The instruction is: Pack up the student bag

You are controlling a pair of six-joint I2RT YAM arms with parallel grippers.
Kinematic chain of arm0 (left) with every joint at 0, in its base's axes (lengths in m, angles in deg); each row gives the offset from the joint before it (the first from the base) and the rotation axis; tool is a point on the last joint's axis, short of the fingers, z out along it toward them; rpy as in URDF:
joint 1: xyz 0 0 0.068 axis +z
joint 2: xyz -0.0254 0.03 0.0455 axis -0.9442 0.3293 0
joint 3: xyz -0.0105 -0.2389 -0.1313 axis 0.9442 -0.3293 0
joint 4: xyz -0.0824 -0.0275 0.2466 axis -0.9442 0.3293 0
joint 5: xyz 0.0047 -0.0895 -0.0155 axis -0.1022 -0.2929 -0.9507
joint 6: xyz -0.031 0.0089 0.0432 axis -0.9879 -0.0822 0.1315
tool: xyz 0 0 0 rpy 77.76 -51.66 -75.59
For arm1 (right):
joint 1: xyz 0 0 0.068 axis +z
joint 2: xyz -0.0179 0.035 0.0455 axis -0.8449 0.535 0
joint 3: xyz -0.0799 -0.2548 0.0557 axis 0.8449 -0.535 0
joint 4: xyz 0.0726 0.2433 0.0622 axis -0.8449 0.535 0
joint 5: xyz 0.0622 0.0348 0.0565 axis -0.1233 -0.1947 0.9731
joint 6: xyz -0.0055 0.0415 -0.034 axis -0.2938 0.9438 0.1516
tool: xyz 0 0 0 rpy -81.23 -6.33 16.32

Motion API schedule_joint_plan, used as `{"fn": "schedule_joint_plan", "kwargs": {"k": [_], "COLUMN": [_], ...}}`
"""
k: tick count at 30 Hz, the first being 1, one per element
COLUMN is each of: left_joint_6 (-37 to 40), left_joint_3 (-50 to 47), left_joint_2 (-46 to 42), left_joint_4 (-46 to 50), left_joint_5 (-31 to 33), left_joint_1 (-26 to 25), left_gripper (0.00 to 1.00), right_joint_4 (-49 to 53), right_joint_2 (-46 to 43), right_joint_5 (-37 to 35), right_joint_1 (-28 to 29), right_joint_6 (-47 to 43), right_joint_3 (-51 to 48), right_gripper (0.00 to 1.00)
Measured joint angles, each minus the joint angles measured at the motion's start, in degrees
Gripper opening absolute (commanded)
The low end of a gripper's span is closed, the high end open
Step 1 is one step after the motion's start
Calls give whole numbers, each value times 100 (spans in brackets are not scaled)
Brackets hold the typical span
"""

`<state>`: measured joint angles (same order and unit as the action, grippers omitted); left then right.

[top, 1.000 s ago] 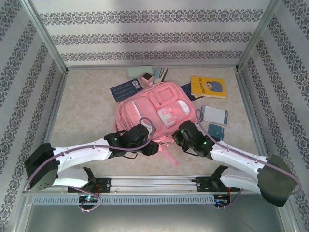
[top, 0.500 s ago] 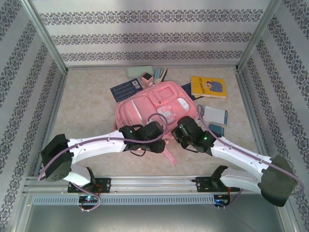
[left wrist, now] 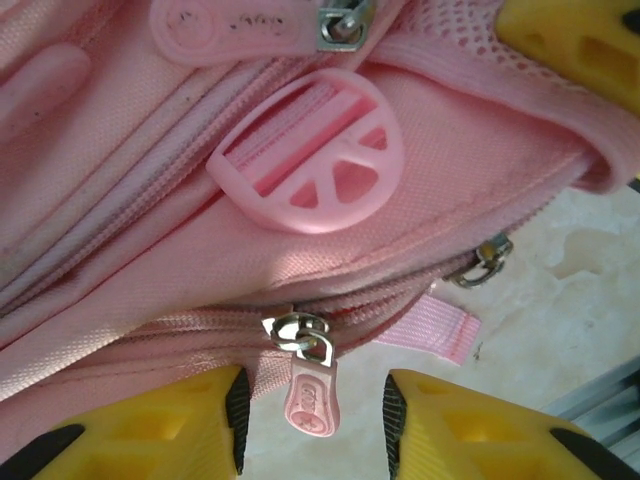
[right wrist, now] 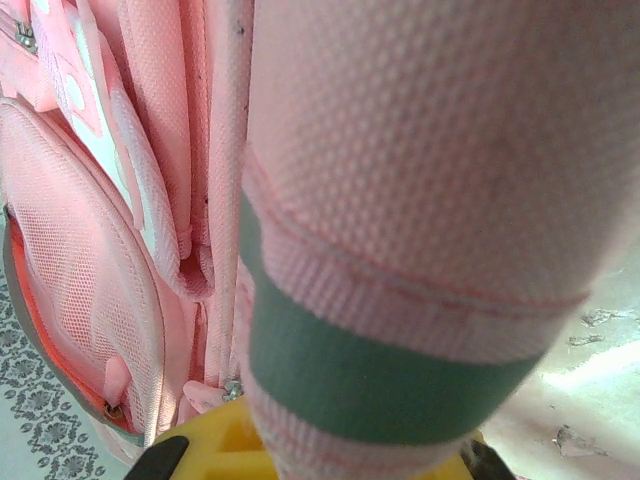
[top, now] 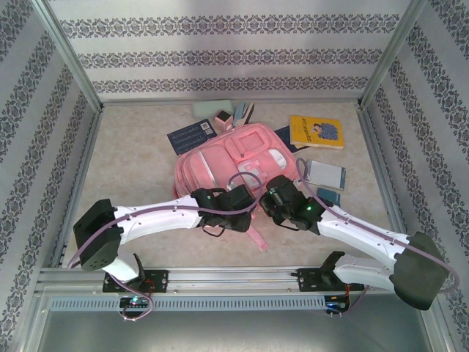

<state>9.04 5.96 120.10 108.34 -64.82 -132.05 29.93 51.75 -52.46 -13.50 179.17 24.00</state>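
The student bag, a big pink backpack, lies flat in the middle of the table. My left gripper sits at its near edge, open. In the left wrist view a pink zipper pull hangs free between the yellow fingers of the left gripper, below a round pink buckle. Just right of it, my right gripper is shut on a padded pink strap with a grey-green band, which covers the right gripper in its wrist view. The bag's pockets show to the left.
Behind and beside the bag lie a yellow book, a dark blue booklet, a white-and-blue notebook, a small blue item, a pale green case and a small box. Metal frame posts and patterned walls enclose the table.
My left arm has swung right along the bag's near edge, ending close beside the right gripper. The right gripper has kept its hold on the strap and barely moved.
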Motion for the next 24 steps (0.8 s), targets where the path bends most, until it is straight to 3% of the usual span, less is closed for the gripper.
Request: {"fn": "schedule_joint_plan", "kwargs": {"k": [9, 16, 20, 24], "left_joint_6": [59, 136, 181, 269], "left_joint_3": [258, 275, 275, 271], "left_joint_2": [350, 356, 354, 354], "left_joint_4": [367, 496, 520, 527], "left_joint_5": [369, 492, 507, 516], "left_joint_1": [-140, -188, -190, -190], "left_gripper": [16, 7, 8, 18], "right_joint_4": [-13, -57, -101, -144], "right_joint_2": [44, 81, 129, 151], "right_joint_5": [-2, -2, 0, 13], "right_joint_1": [26, 33, 35, 35], "right_joint_6": [37, 39, 39, 39], "right_joint_3": [2, 2, 2, 2], "right_gripper": [0, 0, 0, 0]}}
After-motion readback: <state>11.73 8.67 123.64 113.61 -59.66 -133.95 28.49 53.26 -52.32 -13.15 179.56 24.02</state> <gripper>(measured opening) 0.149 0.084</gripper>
